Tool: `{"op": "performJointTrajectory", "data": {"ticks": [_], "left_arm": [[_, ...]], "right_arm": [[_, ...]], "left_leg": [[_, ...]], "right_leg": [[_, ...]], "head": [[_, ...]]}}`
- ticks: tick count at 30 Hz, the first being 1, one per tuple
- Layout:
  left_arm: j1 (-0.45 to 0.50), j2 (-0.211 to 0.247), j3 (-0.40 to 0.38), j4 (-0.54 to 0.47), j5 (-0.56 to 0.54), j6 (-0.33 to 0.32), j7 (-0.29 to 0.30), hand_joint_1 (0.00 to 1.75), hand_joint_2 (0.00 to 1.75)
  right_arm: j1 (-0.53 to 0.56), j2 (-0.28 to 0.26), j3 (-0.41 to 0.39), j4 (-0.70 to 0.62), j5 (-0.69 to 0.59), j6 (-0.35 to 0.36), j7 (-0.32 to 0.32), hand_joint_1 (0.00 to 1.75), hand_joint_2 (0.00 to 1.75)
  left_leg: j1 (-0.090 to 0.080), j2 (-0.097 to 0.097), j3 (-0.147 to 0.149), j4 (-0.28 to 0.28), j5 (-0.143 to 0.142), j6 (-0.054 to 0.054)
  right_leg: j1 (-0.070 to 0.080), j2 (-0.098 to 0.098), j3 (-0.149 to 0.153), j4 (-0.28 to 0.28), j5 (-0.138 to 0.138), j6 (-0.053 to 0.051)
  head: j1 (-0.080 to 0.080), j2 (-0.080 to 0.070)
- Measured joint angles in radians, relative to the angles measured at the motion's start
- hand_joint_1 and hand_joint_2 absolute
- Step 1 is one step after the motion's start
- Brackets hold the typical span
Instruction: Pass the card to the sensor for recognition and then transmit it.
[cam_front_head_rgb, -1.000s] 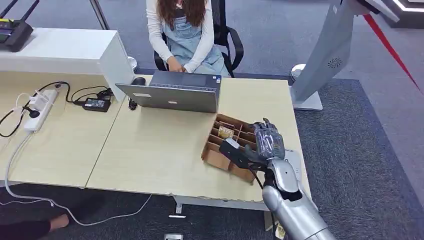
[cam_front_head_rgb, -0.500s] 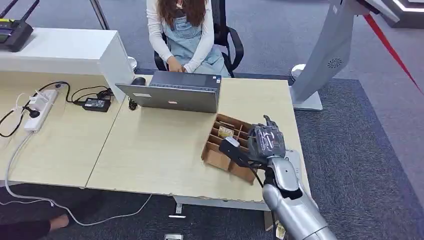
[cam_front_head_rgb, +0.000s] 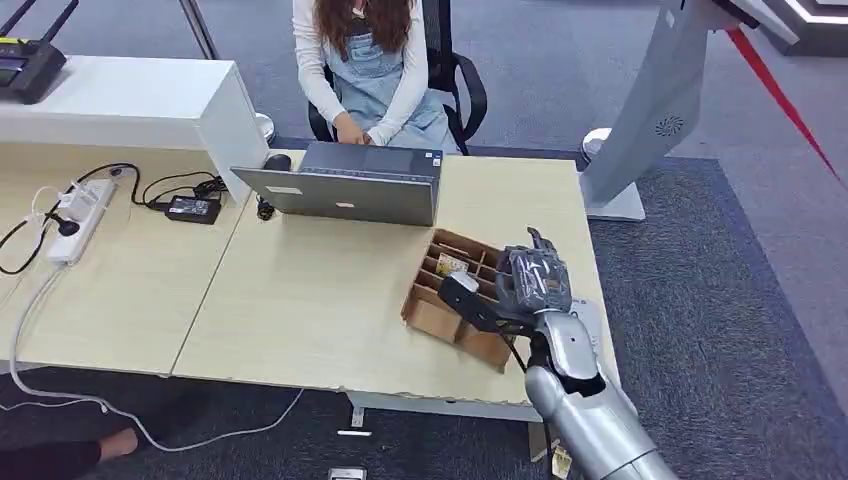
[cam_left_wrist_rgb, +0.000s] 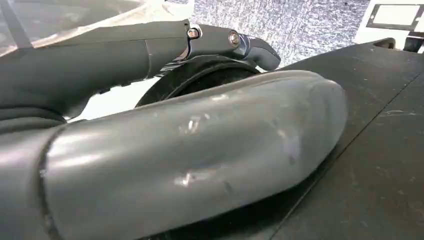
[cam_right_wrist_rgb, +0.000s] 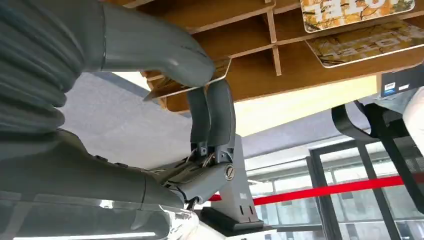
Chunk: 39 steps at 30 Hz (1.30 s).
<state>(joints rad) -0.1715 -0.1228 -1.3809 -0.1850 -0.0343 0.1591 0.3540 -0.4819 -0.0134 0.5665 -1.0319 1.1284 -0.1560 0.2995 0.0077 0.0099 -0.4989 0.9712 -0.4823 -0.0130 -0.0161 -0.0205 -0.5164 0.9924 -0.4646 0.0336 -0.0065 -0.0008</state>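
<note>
My main worry is the grip. In the right wrist view my right hand (cam_right_wrist_rgb: 200, 95) has a card (cam_right_wrist_rgb: 187, 80) pinched by one thin edge between the thick thumb and the dark fingers (cam_right_wrist_rgb: 212, 112), and most of the card sticks out beyond that pinch. If I lift or swing quickly, I judge it could pivot or slide out and drop back into the cardboard tray (cam_front_head_rgb: 440, 315). The wooden dividers (cam_right_wrist_rgb: 272, 35) sit close to the held card, so a tilted lift might also catch its free edge and lever it loose. Other printed cards (cam_right_wrist_rgb: 357, 10) lie in compartments near the upper right of that frame, and a snag could disturb them.

In the head view the right hand (cam_front_head_rgb: 525, 285) sits at lower centre-right of the frame, over the far right corner of the tray on the counter (cam_front_head_rgb: 300, 300). Its back faces the camera, fingers curled downward, silver forearm rising from the bottom edge.

My left hand (cam_left_wrist_rgb: 200, 150) appears close up in its wrist view; it is open and not holding anything.

I cannot pick out the sensor with confidence.
</note>
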Motion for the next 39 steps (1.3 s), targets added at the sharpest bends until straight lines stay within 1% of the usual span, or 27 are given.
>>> {"op": "performJointTrajectory", "data": {"ticks": [8, 13, 15, 18, 21, 27, 30, 35, 36, 39], "left_arm": [[-0.001, -0.002, 0.000, 0.000, -0.001, 0.000, -0.002, 0.00, 0.00], [-0.001, -0.002, 0.000, 0.000, -0.001, 0.000, -0.002, 0.00, 0.00], [-0.001, -0.002, 0.000, 0.000, -0.001, -0.001, -0.002, 0.00, 0.00], [-0.001, -0.002, 0.000, 0.000, -0.003, -0.002, -0.002, 0.00, 0.00], [-0.001, -0.002, 0.000, 0.000, -0.003, -0.004, -0.003, 0.00, 0.00], [-0.001, -0.002, 0.000, 0.000, -0.004, -0.005, -0.004, 0.00, 0.00], [-0.002, -0.002, 0.000, 0.000, -0.006, -0.006, -0.004, 0.00, 0.00], [-0.003, -0.002, 0.000, 0.000, -0.009, -0.008, -0.004, 0.00, 0.00], [-0.003, -0.003, 0.000, 0.000, -0.009, -0.009, -0.004, 0.00, 0.00], [-0.003, -0.003, 0.000, 0.000, -0.010, -0.010, -0.005, 0.00, 0.00]], "right_arm": [[0.000, 0.000, 0.000, 0.005, 0.001, 0.000, 0.000, 1.13, 1.75], [0.000, 0.001, 0.000, 0.006, 0.001, 0.000, 0.000, 1.20, 1.75], [0.000, 0.001, 0.000, 0.006, 0.001, 0.000, -0.001, 1.20, 1.75], [0.000, 0.001, 0.000, 0.009, 0.002, 0.000, -0.003, 1.13, 1.75], [0.000, 0.001, 0.001, 0.010, 0.003, 0.000, -0.003, 0.96, 1.75], [0.002, 0.002, 0.001, 0.021, 0.003, 0.000, -0.003, 0.70, 1.75], [0.002, 0.002, 0.001, 0.024, 0.004, 0.000, -0.003, 0.70, 1.75], [0.002, 0.004, 0.001, 0.025, 0.007, 0.000, -0.003, 0.56, 1.75], [0.002, 0.004, 0.001, 0.025, 0.008, 0.000, -0.003, 0.51, 1.75], [0.002, 0.006, 0.001, 0.025, 0.008, 0.000, -0.003, 0.51, 1.75]], "left_leg": [[0.000, 0.000, 0.000, 0.000, 0.000, 0.000], [0.000, 0.000, 0.000, 0.000, 0.000, 0.000], [0.000, 0.000, 0.000, 0.000, 0.000, 0.000], [0.000, 0.000, 0.000, 0.000, 0.000, 0.000], [0.000, 0.000, 0.000, 0.000, 0.000, 0.000], [0.000, 0.000, 0.000, 0.000, 0.000, 0.000], [0.000, 0.000, 0.000, 0.000, 0.000, 0.000], [0.000, 0.000, 0.000, 0.000, 0.000, 0.000], [0.000, 0.000, 0.000, 0.000, 0.000, 0.000], [0.000, 0.000, 0.000, 0.000, 0.000, 0.000]], "right_leg": [[0.000, 0.000, 0.000, 0.000, 0.000, 0.000], [0.000, 0.000, 0.000, 0.000, 0.000, 0.000], [0.000, 0.000, 0.000, 0.000, 0.000, 0.000], [0.000, 0.000, 0.000, 0.000, 0.000, 0.000], [0.000, 0.000, 0.000, 0.000, 0.000, 0.000], [0.000, 0.000, 0.000, 0.000, 0.000, 0.000], [0.000, 0.000, 0.000, 0.000, 0.000, 0.000], [0.000, 0.000, 0.000, 0.000, 0.000, 0.000], [0.000, 0.000, 0.000, 0.000, 0.000, 0.000], [0.000, 0.000, 0.000, 0.000, 0.000, 0.000]], "head": [[0.000, 0.000], [0.000, 0.000], [0.000, 0.000], [0.000, 0.000], [0.000, 0.000], [0.000, 0.000], [0.000, 0.000], [0.000, 0.000], [0.000, 0.000], [0.000, 0.000]]}}
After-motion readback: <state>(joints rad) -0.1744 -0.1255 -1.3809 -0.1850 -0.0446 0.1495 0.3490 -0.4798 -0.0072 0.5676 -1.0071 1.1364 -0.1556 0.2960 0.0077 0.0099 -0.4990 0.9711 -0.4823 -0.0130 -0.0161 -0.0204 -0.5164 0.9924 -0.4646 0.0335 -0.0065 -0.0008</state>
